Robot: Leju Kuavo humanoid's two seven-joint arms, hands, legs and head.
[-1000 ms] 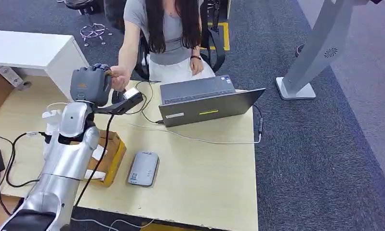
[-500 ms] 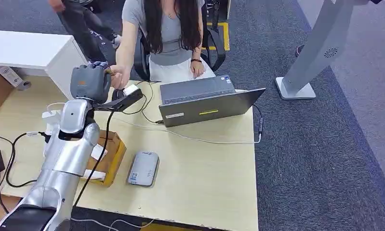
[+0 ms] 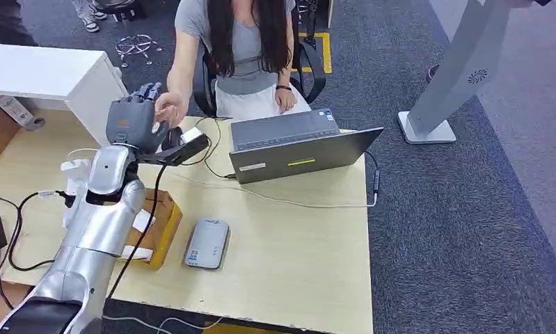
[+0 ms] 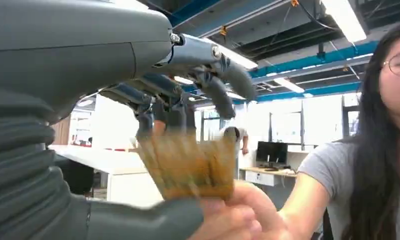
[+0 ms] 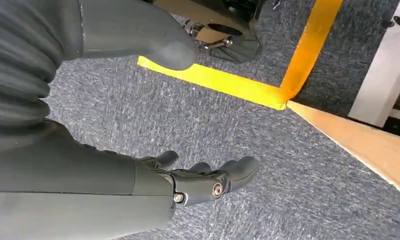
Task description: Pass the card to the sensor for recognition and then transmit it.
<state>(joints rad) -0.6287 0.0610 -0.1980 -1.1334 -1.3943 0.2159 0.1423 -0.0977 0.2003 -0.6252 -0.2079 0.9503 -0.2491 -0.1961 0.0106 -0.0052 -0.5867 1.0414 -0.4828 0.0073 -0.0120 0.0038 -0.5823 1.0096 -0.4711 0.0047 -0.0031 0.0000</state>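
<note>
Near edge of table (image 3: 296, 278): grey sensor (image 3: 207, 243) lying flat. Farther: left hand (image 3: 132, 118) raised, fingers spread apart, holding nothing; the blurred brown card (image 4: 187, 167) sits in the person's hand (image 4: 238, 215), just beside it. Right hand (image 5: 187, 182) hangs empty, fingers loosely parted

Table (image 3: 296, 243): carried the laptop, reader, box and cables.
Laptop (image 3: 299, 146): at the far edge, before the seated person (image 3: 243, 49).
Reader (image 3: 207, 243): near the front, just right of the box (image 3: 160, 223).
Left hand (image 3: 132, 122): raised over the far left of the table, meeting the person's hand (image 3: 169, 108).
Card (image 4: 187, 167): between the two hands.
</note>
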